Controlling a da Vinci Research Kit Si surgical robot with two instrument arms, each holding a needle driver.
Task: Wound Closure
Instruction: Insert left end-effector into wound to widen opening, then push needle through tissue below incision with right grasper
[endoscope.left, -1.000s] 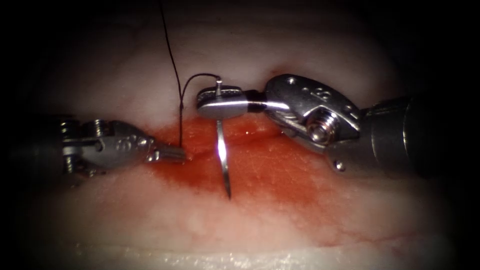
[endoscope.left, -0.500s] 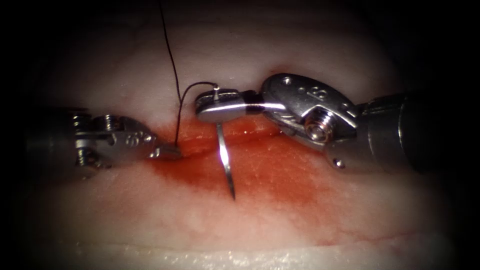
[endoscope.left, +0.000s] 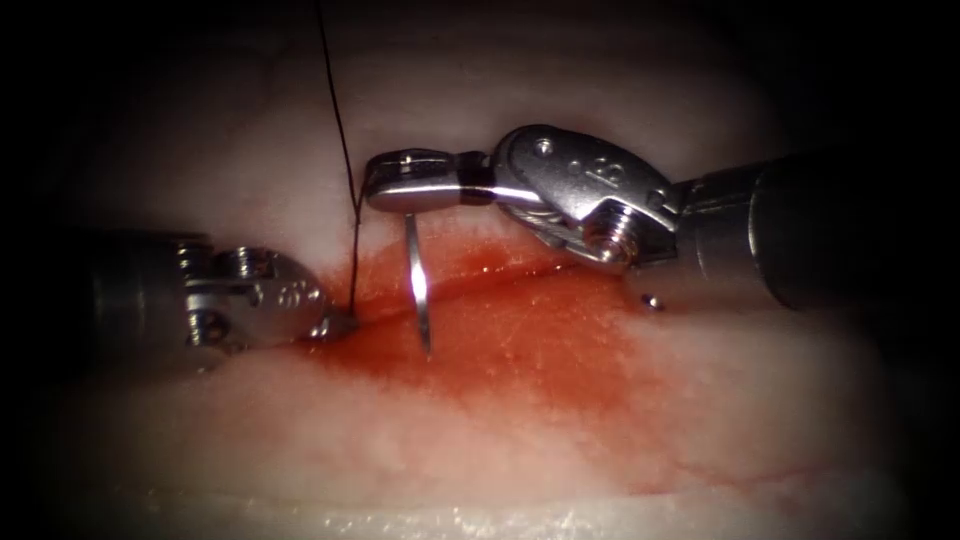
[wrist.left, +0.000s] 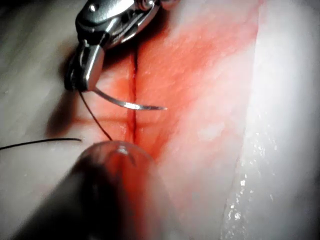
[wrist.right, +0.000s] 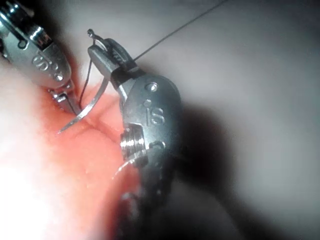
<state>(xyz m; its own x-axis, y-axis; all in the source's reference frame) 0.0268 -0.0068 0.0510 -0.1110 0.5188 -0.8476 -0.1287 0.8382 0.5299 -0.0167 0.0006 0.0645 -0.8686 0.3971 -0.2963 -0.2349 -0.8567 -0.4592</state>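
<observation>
Needle (endoscope.left: 418, 290) hangs free above the cut, right claw (endoscope.left: 405, 182) clamping its tail end; left claw (endoscope.left: 335, 325) grips thread (endoscope.left: 345, 160).

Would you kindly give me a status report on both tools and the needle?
Right tool shut on needle near its thread end, point free above the tissue. Left tool at the cut, by the thread.

The right tool (endoscope.left: 405, 188) has moved up and to the left, carrying the needle (endoscope.left: 418, 290) with it — the needle's point now hangs over the red fluid (endoscope.left: 520, 345) nearer the cut (endoscope.left: 470, 285). The left tool (endoscope.left: 335, 323) has slid to the right and turned, so its round joint faces up more — its tip sits at the cut by the thread (endoscope.left: 345, 150).
</observation>
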